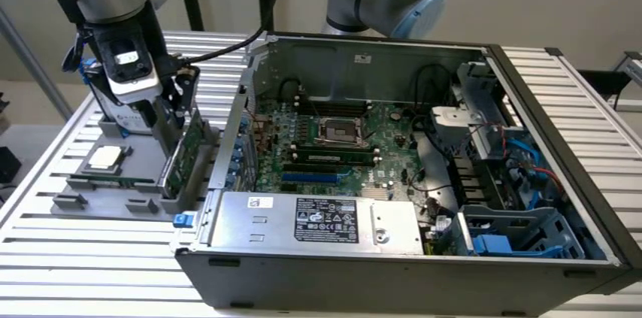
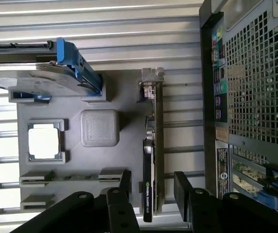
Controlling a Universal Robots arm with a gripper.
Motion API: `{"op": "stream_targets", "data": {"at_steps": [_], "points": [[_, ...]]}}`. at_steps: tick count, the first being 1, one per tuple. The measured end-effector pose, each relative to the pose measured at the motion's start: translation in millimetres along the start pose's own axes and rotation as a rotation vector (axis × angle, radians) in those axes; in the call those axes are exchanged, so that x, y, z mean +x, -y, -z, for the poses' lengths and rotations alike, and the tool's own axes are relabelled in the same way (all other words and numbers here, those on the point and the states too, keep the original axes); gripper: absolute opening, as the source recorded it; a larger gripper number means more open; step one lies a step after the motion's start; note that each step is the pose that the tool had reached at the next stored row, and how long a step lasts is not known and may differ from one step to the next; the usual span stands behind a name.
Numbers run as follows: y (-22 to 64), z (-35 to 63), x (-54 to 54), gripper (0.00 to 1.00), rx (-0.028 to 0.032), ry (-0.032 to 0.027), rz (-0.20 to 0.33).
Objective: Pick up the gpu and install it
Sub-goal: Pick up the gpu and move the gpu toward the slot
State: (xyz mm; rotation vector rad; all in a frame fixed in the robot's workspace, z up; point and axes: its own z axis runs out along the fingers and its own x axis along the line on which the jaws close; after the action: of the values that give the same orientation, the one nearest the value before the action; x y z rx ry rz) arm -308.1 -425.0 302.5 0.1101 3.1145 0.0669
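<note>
The gpu (image 2: 152, 145) stands on its long edge in a slot of the grey holder tray (image 2: 129, 92) on the slatted bench (image 1: 90, 258), just beside the open computer case (image 1: 401, 145). Its silver bracket is at the end away from the gripper (image 2: 153, 187).

You have the jaws spread, one on each side of the card near its labelled end. Neither touches it, and nothing is gripped.

The risks lie in the closing and the lift. If the jaws are not centred on the card, one will likely meet it first and push the thin board sideways against the slot wall. Because the grip sits near one end, the card may pivot as it rises, and the bracket end could drag or bind in the holder. The jaws may also bear on components of the green face rather than bare board.

The case wall is close on one side, so a tilted card could clip it. The hard drive (image 2: 32, 80) with blue rails and the CPU chip (image 2: 44, 141) lie well apart from the card and look safe.
</note>
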Motion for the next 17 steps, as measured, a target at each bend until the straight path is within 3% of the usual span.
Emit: {"op": "stream_targets", "data": {"at_steps": [17], "points": [[1.2, -31.0, -0.6, 0.48, 0.0001, -0.0001, 0.0]]}}
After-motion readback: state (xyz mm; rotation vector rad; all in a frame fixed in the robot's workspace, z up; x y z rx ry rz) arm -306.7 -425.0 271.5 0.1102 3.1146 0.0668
